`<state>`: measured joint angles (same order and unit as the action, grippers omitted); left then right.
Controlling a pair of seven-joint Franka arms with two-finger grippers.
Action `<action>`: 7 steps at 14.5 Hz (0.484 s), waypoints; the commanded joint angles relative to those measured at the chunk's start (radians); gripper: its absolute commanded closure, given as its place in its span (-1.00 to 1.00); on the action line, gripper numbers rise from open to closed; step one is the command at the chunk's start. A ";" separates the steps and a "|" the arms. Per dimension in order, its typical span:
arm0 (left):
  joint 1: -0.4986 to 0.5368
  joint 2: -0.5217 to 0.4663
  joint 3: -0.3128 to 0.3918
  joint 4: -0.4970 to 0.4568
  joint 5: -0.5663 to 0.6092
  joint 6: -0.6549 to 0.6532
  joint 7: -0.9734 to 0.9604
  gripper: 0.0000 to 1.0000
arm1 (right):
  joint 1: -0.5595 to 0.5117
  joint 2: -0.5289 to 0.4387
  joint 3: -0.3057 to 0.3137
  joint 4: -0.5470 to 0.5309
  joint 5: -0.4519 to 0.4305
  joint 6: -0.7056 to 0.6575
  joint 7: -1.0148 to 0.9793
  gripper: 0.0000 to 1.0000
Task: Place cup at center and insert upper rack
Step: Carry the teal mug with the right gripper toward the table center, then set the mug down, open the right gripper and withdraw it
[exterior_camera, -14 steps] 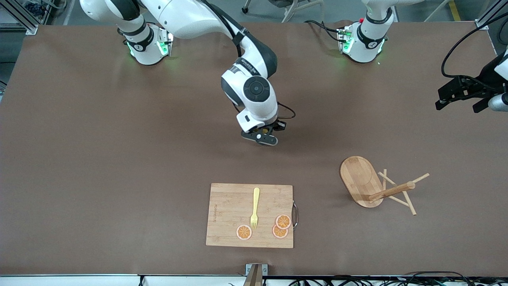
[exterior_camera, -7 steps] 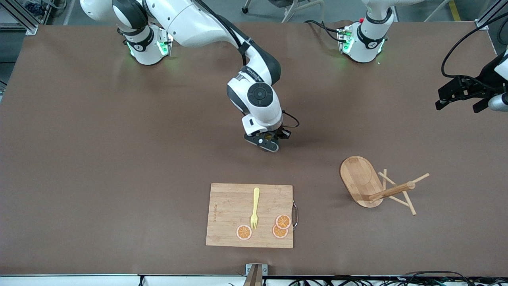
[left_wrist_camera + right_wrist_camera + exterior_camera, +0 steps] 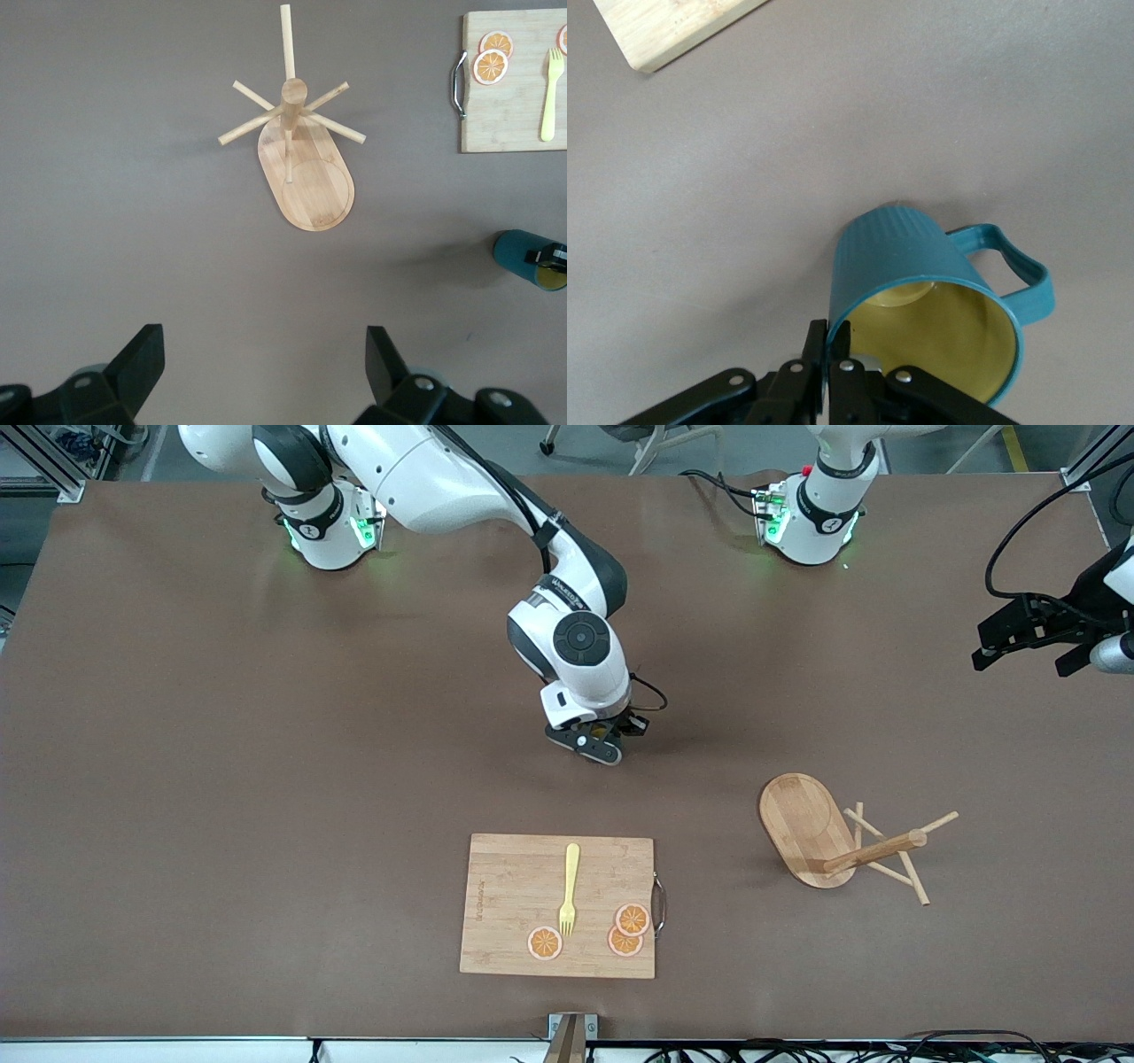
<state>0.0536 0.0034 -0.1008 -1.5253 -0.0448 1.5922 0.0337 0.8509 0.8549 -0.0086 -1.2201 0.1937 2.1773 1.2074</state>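
My right gripper [image 3: 595, 742] is near the middle of the table, shut on the rim of the dark teal cup [image 3: 921, 266], with one finger inside the yellow interior and one outside. The cup is mostly hidden under the hand in the front view; it also shows in the left wrist view [image 3: 530, 258]. Its bottom is at or just above the tabletop; I cannot tell which. The bamboo upper rack [image 3: 806, 828] stands upright on its base toward the left arm's end, pegs in the air; it also shows in the left wrist view [image 3: 306, 177]. My left gripper [image 3: 1019, 638] waits open and empty [image 3: 266, 354] at that end's edge.
A wooden cutting board [image 3: 505, 895] lies nearer the front camera than the cup, with a yellow fork [image 3: 568, 890] and three orange slices [image 3: 632, 919] on it. Its corner shows in the right wrist view [image 3: 673, 27].
My right gripper with the cup moved a little toward the left arm's end of the table and lower, then came almost to rest. The left arm and the rack have not moved.
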 commanded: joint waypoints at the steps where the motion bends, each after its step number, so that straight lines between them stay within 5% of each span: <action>1: 0.006 0.001 0.001 0.016 0.000 -0.018 0.003 -1.00 | 0.008 0.018 -0.004 0.021 0.001 0.013 -0.017 0.82; 7: 0.006 -0.007 0.000 0.016 -0.001 -0.018 0.005 -1.00 | 0.007 0.018 -0.004 0.016 -0.014 -0.008 -0.121 0.77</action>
<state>0.0568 0.0030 -0.0986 -1.5217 -0.0448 1.5922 0.0337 0.8527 0.8643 -0.0086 -1.2201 0.1904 2.1812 1.1037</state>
